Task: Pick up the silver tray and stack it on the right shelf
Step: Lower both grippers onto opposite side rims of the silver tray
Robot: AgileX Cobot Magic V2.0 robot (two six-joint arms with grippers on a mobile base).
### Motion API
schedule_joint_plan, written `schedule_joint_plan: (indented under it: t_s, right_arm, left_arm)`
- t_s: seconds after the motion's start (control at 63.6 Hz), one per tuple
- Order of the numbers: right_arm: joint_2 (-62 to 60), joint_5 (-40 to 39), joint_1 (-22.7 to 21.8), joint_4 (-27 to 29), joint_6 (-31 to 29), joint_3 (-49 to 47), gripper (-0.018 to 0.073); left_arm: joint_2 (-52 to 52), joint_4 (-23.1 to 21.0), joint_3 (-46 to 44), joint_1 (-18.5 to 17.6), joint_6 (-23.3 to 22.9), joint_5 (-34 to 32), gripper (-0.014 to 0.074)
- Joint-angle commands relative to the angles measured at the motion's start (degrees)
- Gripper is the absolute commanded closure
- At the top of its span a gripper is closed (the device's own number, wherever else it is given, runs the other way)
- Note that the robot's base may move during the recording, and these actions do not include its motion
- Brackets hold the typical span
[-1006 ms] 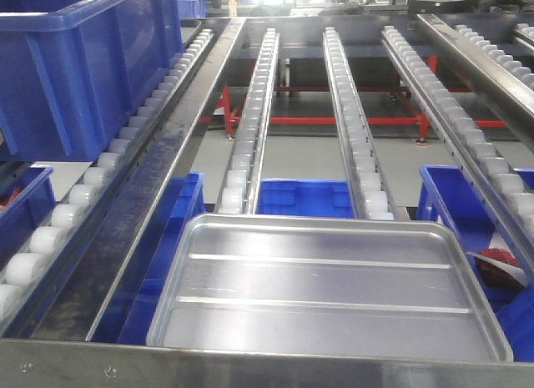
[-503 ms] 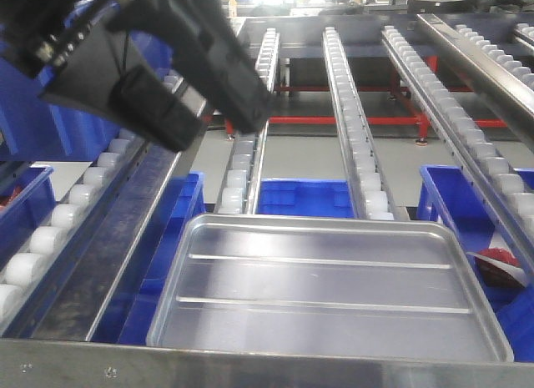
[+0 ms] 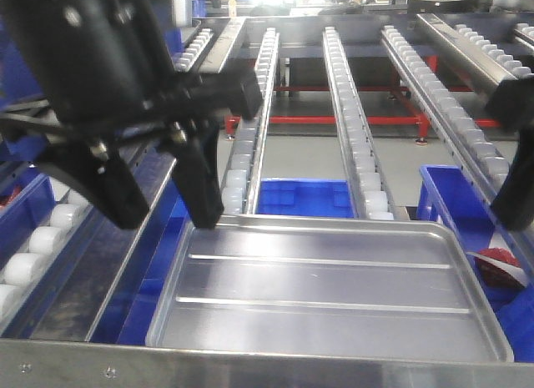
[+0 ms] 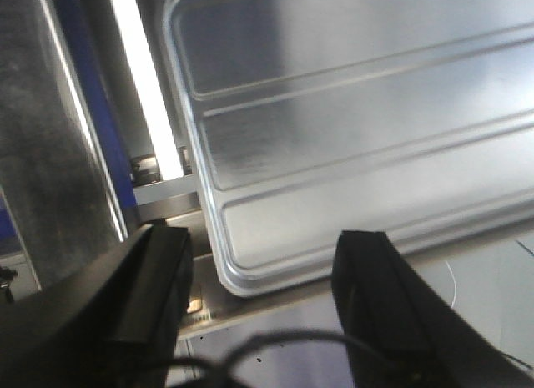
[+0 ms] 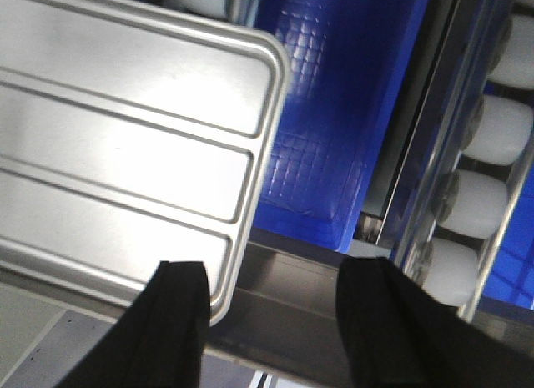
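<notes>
Hovering over silver tray (image 3: 334, 288) corners, left gripper (image 3: 167, 219) and right gripper (image 5: 275, 289) gaping, holding nothing; grasping, stacking pending.

L claw (image 3: 169, 214) down at tray (image 3: 334, 296) corner; R claw (image 5: 275, 279) entered.

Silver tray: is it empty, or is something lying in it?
Empty. The silver tray shows a bare ribbed bottom in the front view and in both wrist views; nothing lies in it.
</notes>
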Motion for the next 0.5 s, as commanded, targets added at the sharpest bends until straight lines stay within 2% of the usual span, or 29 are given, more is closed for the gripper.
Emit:
schedule_joint_plan:
  t_s: [0.0, 0.157, 0.33, 0.487]
  right_arm:
    - [1.6, -4.1, 0.0, -1.1, 1.0, -1.9, 0.0104]
    - [5.4, -6.7, 0.0, -0.3, 1.5, -1.9, 0.0104]
    - [8.2, -8.3, 0.0, -0.1, 1.5, -1.9, 0.0104]
    - [10.4, -9.1, 0.0, -0.1, 1.5, -1.9, 0.0104]
  left_arm:
    - [-0.1, 0.8, -1.9, -0.3, -3.1, -2.9, 0.0302]
    - [2.4, 1.1, -2.6, -0.3, -4.5, -4.4, 0.0302]
    - [5.3, 1.1, -4.7, -0.3, -4.5, -3.9, 0.0302]
    - [7.8, 2.6, -4.8, -0.3, -6.5, -3.3, 0.0302]
